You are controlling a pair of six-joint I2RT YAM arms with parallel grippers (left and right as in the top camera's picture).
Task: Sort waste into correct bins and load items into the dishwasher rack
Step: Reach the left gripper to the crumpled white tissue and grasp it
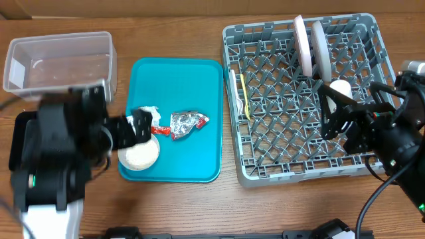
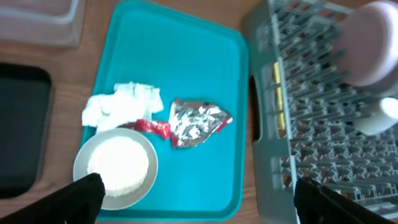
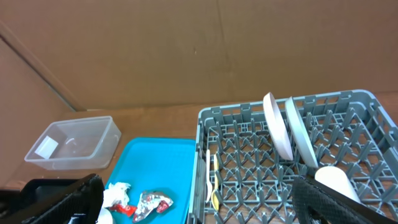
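Observation:
On the teal tray (image 1: 199, 86) lie a crumpled white napkin (image 2: 121, 102), a red wrapper (image 2: 152, 127), crumpled silver foil (image 2: 196, 121) and a pale bowl of white rice grains (image 2: 118, 165). My left gripper (image 2: 199, 208) is open and empty, above the tray's left edge by the bowl; in the overhead view (image 1: 141, 127) it hovers over the napkin. The grey rack (image 1: 299, 162) holds two upright plates (image 1: 304, 43) (image 1: 320, 46), a white cup (image 1: 340, 87), a white fork (image 1: 234, 89) and a yellow spoon (image 1: 245, 96). My right gripper (image 1: 335, 113) is open and empty over the rack, next to the cup.
The clear tub (image 1: 60, 60) stands at the back left with something small and white inside. The black tray (image 2: 18, 130) lies left of the teal tray, partly under my left arm. A cardboard wall (image 3: 186, 50) backs the table.

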